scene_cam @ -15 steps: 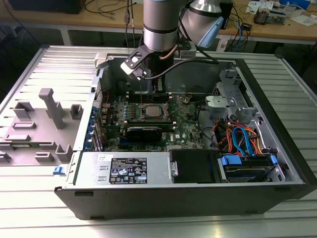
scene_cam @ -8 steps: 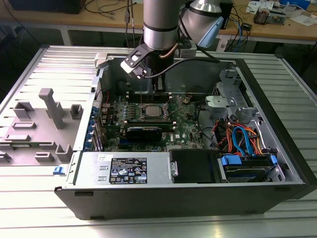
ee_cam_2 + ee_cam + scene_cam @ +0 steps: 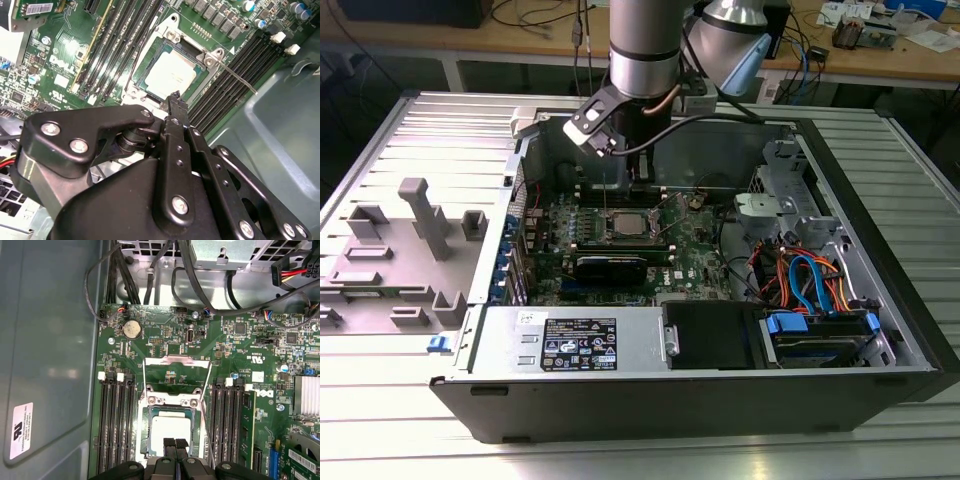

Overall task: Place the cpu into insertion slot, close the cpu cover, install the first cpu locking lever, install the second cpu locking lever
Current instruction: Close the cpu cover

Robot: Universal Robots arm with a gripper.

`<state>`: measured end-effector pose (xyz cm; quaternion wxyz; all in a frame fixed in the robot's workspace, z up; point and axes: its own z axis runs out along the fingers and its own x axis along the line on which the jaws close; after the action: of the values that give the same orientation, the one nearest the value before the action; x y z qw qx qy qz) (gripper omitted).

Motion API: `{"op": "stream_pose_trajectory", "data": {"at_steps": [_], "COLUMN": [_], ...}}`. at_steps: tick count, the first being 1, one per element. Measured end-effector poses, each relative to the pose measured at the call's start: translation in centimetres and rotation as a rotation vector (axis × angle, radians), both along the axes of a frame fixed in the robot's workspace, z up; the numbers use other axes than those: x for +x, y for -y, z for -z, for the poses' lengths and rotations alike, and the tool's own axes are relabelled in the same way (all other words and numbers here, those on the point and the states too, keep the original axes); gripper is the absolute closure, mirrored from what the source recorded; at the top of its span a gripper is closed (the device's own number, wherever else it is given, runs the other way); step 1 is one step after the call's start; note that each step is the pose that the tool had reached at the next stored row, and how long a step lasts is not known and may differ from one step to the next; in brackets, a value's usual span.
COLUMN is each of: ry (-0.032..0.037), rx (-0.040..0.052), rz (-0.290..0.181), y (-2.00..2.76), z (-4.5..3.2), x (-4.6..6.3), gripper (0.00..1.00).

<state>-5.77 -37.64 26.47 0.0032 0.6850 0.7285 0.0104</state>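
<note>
The flat, square, matte silver-grey chip (image 3: 167,427) lies in the metal-rimmed socket (image 3: 146,435) on the green board (image 3: 165,340). The black tool (image 3: 175,446) hovers at the chip's edge, clenched and empty. The thin frame cover (image 3: 175,360) is swung open.

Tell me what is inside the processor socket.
A silver-topped chip lies flat in the socket, with the cover swung open. The gripper hides one edge of the chip, and the chip itself covers whatever contacts lie beneath it.
</note>
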Motion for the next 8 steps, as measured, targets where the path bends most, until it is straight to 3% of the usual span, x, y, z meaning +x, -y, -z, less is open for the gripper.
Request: {"op": "stream_pose_trajectory", "data": {"at_steps": [8], "ry": [0.0], "rx": [-0.0001], "rz": [0.0], "y": [0.0], "z": [-0.15], "x": [0.0], "gripper": [0.89]}}
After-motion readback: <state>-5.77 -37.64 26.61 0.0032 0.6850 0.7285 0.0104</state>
